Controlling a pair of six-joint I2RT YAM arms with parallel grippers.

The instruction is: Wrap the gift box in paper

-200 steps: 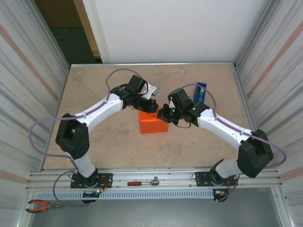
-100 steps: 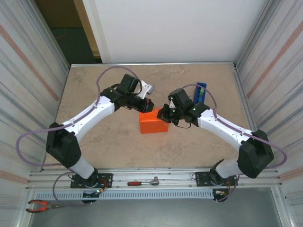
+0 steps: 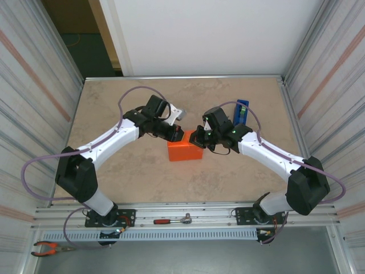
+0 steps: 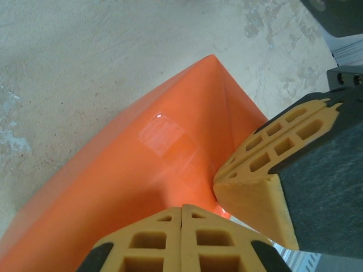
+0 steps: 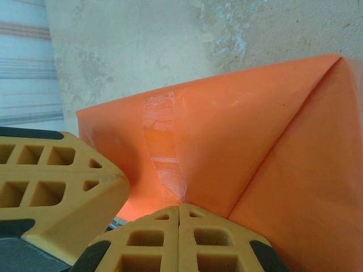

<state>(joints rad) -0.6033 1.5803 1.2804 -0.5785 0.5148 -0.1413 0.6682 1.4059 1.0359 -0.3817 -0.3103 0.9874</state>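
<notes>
Since a second ago the left arm has swung its elbow outward toward the left wall and brought its wrist lower, so the left hand [image 3: 181, 136] now sits at the far left corner of the parcel. The right arm has hardly shifted, and the right hand [image 3: 196, 137] stays at the parcel's far right corner.

The paper [image 3: 185, 150] is folded into an orange block near the middle of the surface [image 3: 114, 108], with the gift box hidden inside it.

From the left wrist, the left hand's fingers [image 4: 153, 241] are pressed flat together with nothing between them, tips against the paper. A clear tape patch [image 4: 163, 136] lies on the fold ahead.

From the right wrist, the right hand's fingers [image 5: 204, 241] are likewise pressed together and hold nothing, just beside a strip of tape [image 5: 161, 141] over a seam.

A blue tape dispenser [image 3: 242, 110] stands behind the right arm.
</notes>
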